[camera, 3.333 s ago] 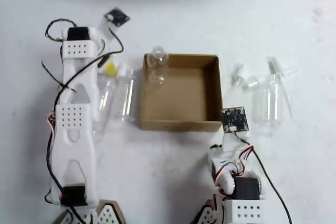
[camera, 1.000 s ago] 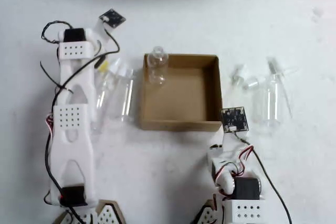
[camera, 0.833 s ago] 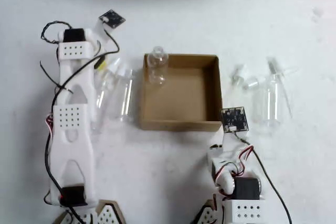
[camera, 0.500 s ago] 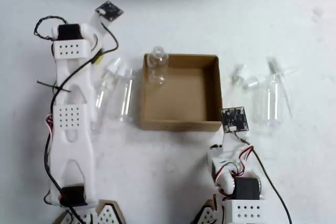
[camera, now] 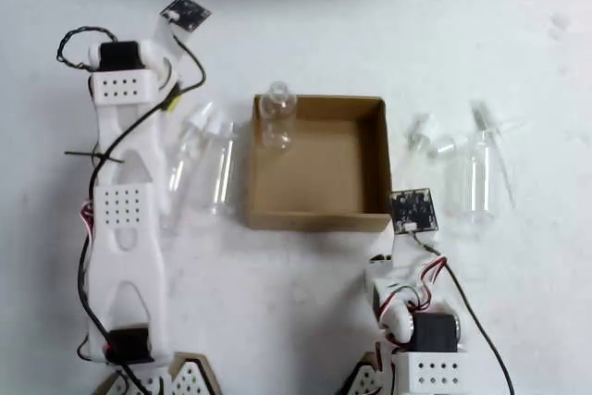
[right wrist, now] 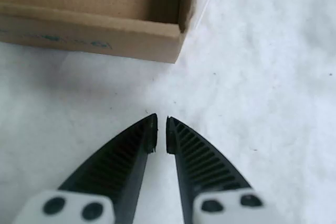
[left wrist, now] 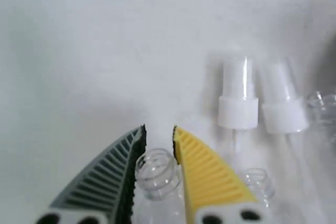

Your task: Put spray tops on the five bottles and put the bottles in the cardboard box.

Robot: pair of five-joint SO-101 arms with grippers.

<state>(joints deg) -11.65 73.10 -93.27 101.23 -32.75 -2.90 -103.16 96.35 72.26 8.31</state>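
Note:
Two clear bottles (camera: pixel 188 159) (camera: pixel 219 162) lie side by side left of the cardboard box (camera: pixel 319 219). My left gripper (camera: pixel 169 102) hovers just beyond their necks. In the left wrist view the left gripper (left wrist: pixel 158 135) is narrowly open, with an uncapped bottle held between its fingers. Two white spray tops (left wrist: pixel 237 103) (left wrist: pixel 282 109) lie close by. A third bottle (camera: pixel 276 114) stands at the box's far left corner. A capped bottle (camera: pixel 474 178) lies right of the box. My right gripper (right wrist: pixel 161 129) is shut over bare table near the box corner (right wrist: pixel 181 27).
Loose spray tops (camera: pixel 423 133) lie between the box and the capped bottle. The box is open-topped and holds one clear bottle. The left arm's body (camera: pixel 125 219) stretches along the table's left side. Cables (camera: pixel 79 43) trail near the left wrist.
The left arm has barely moved and is still close to the two lying bottles. The bottles have shifted slightly. The right arm has kept still.

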